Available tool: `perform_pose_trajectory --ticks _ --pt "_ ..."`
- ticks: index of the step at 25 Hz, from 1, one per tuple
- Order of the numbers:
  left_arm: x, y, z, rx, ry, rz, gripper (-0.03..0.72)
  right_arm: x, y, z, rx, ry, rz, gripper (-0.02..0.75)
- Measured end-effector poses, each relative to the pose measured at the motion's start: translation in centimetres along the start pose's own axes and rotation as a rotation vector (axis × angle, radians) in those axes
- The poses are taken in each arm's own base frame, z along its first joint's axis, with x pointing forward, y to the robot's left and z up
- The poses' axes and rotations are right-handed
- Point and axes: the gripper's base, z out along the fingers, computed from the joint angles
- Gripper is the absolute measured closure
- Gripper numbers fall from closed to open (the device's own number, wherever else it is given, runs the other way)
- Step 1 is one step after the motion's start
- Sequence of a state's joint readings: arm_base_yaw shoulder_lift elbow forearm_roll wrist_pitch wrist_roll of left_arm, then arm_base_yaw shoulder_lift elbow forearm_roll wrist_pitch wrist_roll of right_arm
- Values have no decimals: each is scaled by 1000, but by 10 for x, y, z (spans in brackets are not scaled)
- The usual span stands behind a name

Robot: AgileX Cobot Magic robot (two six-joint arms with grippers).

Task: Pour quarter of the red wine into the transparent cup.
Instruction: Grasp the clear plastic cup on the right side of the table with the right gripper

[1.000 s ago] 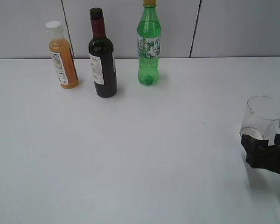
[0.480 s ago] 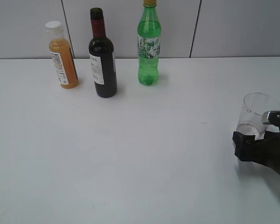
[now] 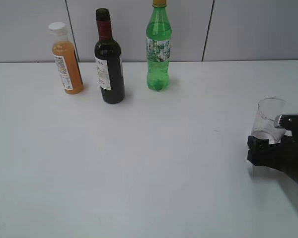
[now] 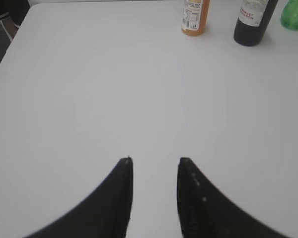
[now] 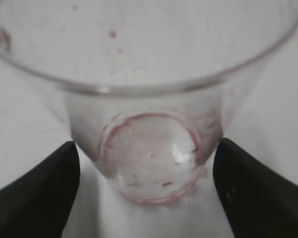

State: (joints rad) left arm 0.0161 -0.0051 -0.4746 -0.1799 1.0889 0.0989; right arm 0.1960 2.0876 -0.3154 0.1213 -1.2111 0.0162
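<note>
My right gripper [image 5: 146, 163] has its fingers open around the cup's [image 3: 267, 121] base. My left gripper [image 4: 154, 166] hangs over the bare table [image 4: 89, 99], fingers apart, the wine [image 3: 109, 64] standing well off.

A plain white table [image 3: 139, 163] carries three upright bottles in a row near its back edge — an orange juice bottle [image 3: 66, 59], the red wine [image 3: 108, 59] and a green soda bottle [image 3: 159, 47]. The transparent cup [image 3: 268, 121] sits far right — well apart from them.

Both end effectors are matte black: the left end effector [image 4: 154, 171] tapers to curved, rounded fingertips.
</note>
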Motion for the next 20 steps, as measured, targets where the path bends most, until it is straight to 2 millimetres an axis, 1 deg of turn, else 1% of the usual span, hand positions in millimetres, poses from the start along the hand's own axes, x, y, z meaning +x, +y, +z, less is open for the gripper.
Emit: perform_pose_trajectory --ticks 7,14,20 --pt "0 0 0 0 0 0 448 2 2 16 0 -26 -17 69" --pt "0 0 0 0 0 0 448 4 2 22 6 -49 -16 74" --pt "0 0 0 0 0 0 448 4 2 28 8 -62 -15 99"
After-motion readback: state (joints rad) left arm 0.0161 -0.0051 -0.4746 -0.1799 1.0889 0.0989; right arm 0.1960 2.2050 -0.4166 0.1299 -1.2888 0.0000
